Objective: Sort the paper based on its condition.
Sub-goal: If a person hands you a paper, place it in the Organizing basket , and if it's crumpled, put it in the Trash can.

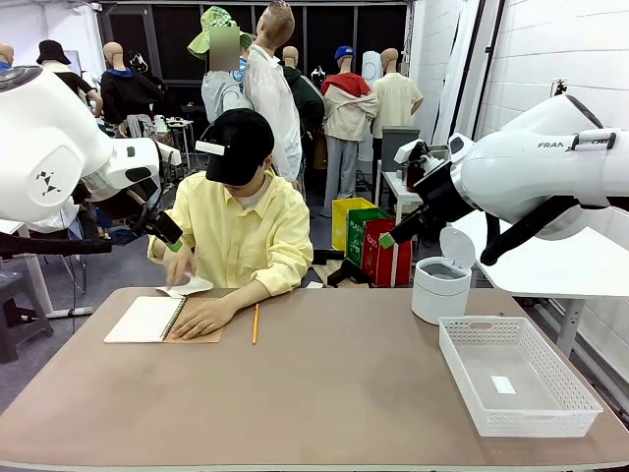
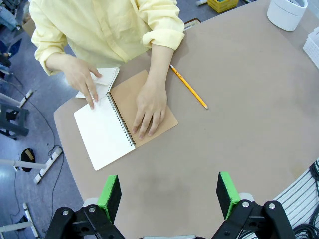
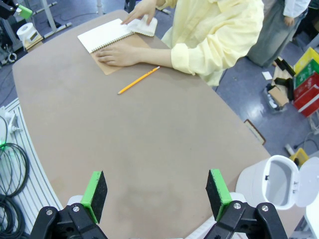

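Black, green-padded left gripper (image 2: 168, 186) and right gripper (image 3: 156, 181) gape wide, empty; at the left's eleven o'clock, a hand (image 2: 79, 79) presses thin white paper (image 2: 109, 76).

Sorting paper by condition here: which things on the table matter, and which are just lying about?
Job: loose sheet under the person's hand; white basket and lidded bin, likely the sorting spots.
Lying about: pencil, notebook.

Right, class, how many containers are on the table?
2: a white bin, lid open, at the table's far right edge, and a white mesh basket nearer the robot, also right.
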Action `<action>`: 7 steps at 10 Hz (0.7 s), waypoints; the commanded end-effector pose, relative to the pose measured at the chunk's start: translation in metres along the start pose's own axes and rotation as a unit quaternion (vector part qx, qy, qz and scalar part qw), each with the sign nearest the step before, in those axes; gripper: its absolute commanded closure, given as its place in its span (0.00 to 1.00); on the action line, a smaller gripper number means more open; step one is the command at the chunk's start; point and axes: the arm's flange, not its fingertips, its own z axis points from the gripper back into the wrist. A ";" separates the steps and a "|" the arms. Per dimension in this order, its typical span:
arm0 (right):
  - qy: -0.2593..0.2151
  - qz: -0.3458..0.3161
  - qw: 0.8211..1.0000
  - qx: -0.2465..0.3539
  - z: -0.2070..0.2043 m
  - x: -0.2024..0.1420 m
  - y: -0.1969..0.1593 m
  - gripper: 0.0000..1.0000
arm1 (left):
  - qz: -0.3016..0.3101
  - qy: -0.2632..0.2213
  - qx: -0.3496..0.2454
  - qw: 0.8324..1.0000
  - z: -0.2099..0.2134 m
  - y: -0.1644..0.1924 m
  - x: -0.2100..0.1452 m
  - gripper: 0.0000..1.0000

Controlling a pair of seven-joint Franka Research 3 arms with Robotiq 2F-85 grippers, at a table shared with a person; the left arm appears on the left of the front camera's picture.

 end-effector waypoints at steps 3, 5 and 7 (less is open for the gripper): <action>0.002 0.001 1.000 0.002 -0.001 -0.001 0.001 0.00 | 0.000 0.003 -0.002 1.000 0.000 0.000 0.000 0.00; 0.002 0.001 1.000 0.002 -0.001 -0.001 0.001 0.00 | 0.000 0.003 -0.002 1.000 0.000 0.000 0.000 0.00; 0.002 0.001 1.000 0.002 -0.001 -0.001 0.001 0.00 | 0.000 0.003 -0.002 1.000 0.000 0.000 0.000 0.00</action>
